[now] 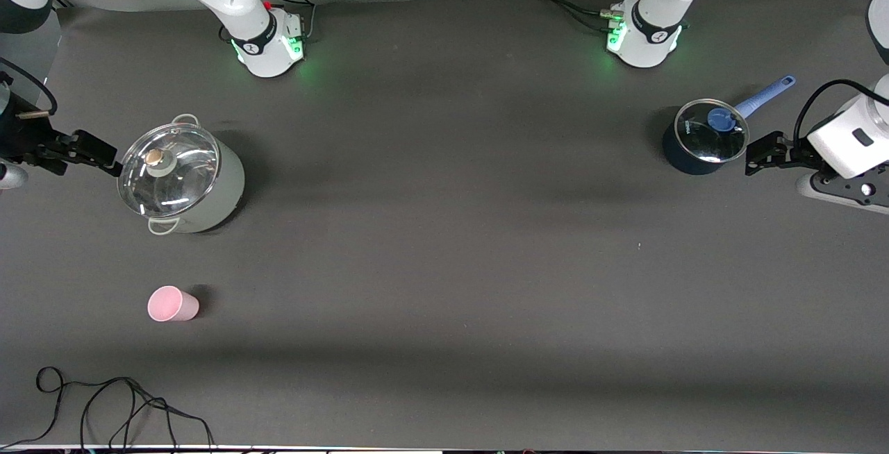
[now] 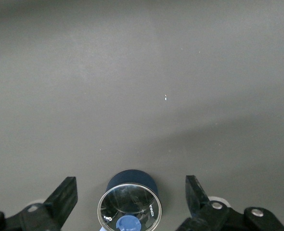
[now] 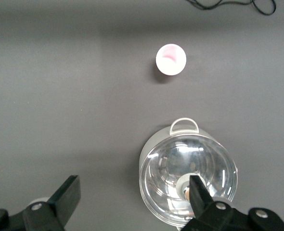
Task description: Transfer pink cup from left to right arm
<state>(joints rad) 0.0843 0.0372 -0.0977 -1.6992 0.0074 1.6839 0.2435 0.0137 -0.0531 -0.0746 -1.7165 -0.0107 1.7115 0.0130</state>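
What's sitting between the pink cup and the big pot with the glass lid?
Nothing: bare dark table separates the pink cup from the big pot, clear in the front view and the right wrist view.

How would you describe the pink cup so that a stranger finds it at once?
Start at the big pale pot with glass lid toward the right arm's end of the table. Nearer to the front camera stands the pink cup, alone. It is small, plain and handleless, far smaller than either pot.

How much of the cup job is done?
All of it is done. The pink cup stands alone on the table at the right arm's end, nearer the camera than the big pot. Both hands, left hand and right hand, are open and empty. Nothing remains.
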